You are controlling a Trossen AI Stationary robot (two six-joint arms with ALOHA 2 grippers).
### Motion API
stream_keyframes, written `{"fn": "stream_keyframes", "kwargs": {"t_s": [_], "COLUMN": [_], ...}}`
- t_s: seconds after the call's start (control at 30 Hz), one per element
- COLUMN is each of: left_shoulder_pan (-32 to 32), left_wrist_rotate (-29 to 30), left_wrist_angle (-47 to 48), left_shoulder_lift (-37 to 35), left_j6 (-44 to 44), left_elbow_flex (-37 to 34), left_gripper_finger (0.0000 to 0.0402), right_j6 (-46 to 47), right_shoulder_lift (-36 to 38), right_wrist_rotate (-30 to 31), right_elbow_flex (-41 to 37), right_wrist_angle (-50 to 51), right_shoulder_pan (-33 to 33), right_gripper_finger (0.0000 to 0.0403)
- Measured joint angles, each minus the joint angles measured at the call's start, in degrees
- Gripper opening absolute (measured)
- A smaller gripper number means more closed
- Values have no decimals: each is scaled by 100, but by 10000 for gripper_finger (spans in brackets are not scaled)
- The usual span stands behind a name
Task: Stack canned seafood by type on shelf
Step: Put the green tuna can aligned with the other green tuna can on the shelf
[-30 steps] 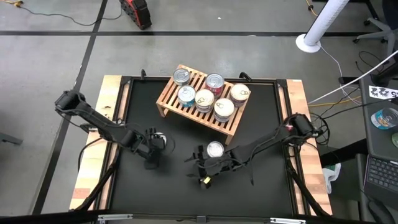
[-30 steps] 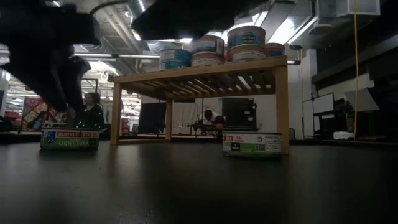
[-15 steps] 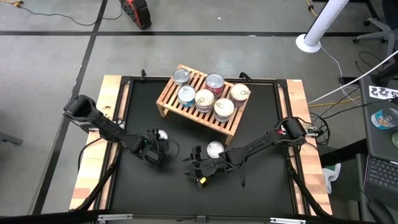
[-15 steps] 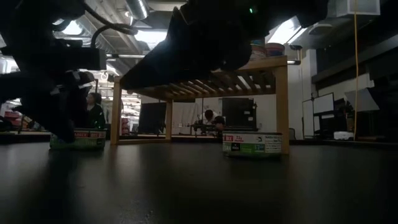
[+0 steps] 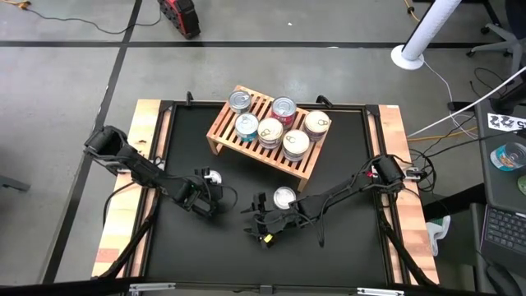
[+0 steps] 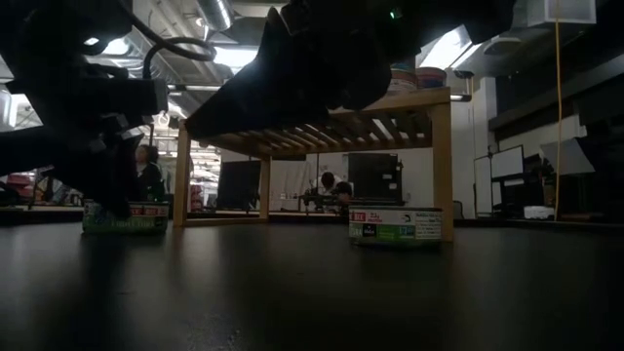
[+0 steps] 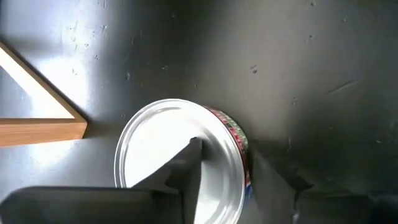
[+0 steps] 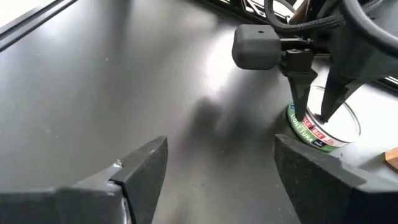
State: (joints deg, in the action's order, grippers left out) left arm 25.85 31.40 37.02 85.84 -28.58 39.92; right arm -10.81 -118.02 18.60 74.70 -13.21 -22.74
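Left gripper (image 5: 210,186) fingers straddle tin's edge, not clamped; right gripper (image 5: 256,220) spread.

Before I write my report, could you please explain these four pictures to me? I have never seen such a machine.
It is a robot with two dark arms at a black table; each ends in a two-finger gripper. One camera looks down from above, one sits at table height, and one rides on each wrist. A wooden slatted shelf holds more than six seafood tins. Two more stand on the table. The left gripper is down at one, a light tuna can. The right gripper hangs open and empty near the other tin.
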Motion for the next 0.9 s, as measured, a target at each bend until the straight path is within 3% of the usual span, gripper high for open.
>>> {"fn": "stream_keyframes", "kwargs": {"t_s": [0.43,0.9], "left_shoulder_pan": [2,3], "left_wrist_rotate": [78,-239], "left_wrist_angle": [-79,-84], "left_shoulder_lift": [-9,22], "left_j6": [-65,-2], "left_elbow_flex": [13,358], "left_gripper_finger": [8,1], "right_j6": [0,-16], "right_shoulder_lift": [0,0], "right_wrist_rotate": [1,248], "right_elbow_flex": [0,0], "right_wrist_angle": [0,2], "right_shoulder_pan": [0,0], "right_gripper_finger": [289,289]}}
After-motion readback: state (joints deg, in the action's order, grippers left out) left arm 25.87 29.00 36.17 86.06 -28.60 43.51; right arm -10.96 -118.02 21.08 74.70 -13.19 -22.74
